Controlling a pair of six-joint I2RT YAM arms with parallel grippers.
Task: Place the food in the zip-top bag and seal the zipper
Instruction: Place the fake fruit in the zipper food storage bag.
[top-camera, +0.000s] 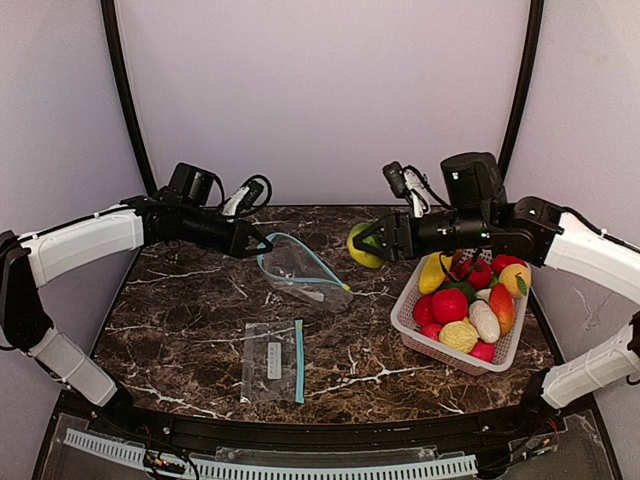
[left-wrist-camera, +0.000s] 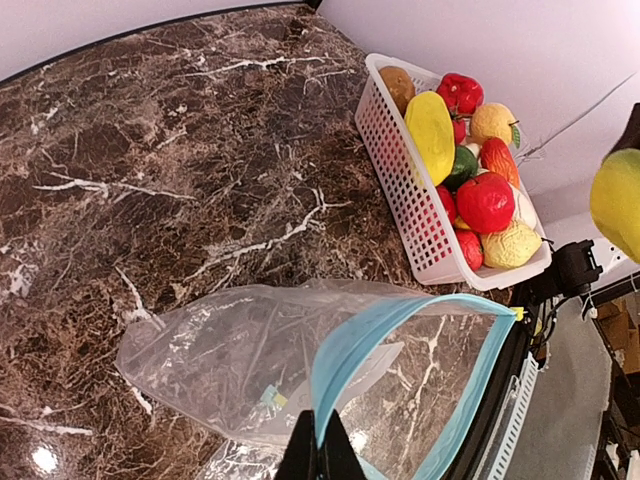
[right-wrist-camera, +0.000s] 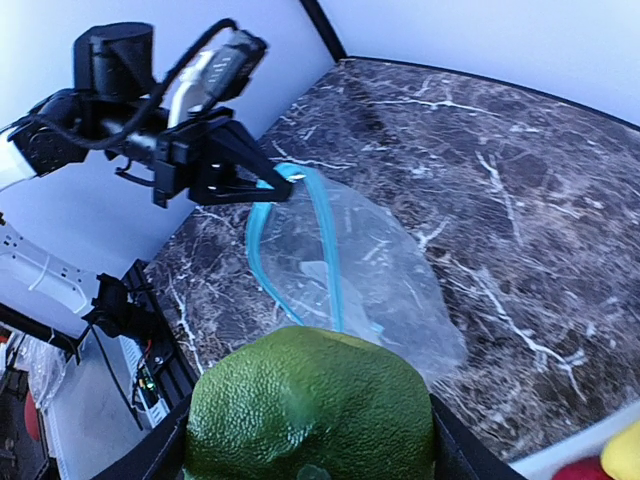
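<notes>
Right pincer (top-camera: 374, 243) grasps a green fruit (right-wrist-camera: 310, 410), held above the surface (top-camera: 180, 320) between basket (top-camera: 440, 348) and bag (top-camera: 300, 270). Left pincer (top-camera: 258, 243) is clenched on the bag's blue zipper rim, holding the mouth open. The mouth lies left of and below the fruit, and its rim runs lengthwise from the left pincer toward the fruit. The right arm is the nearer one.

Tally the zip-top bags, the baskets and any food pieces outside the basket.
Clear plastic zip-top bags with blue zippers: 2
White slotted plastic basket: 1
Green-yellow round toy fruit outside the basket: 1
Total: 4
</notes>
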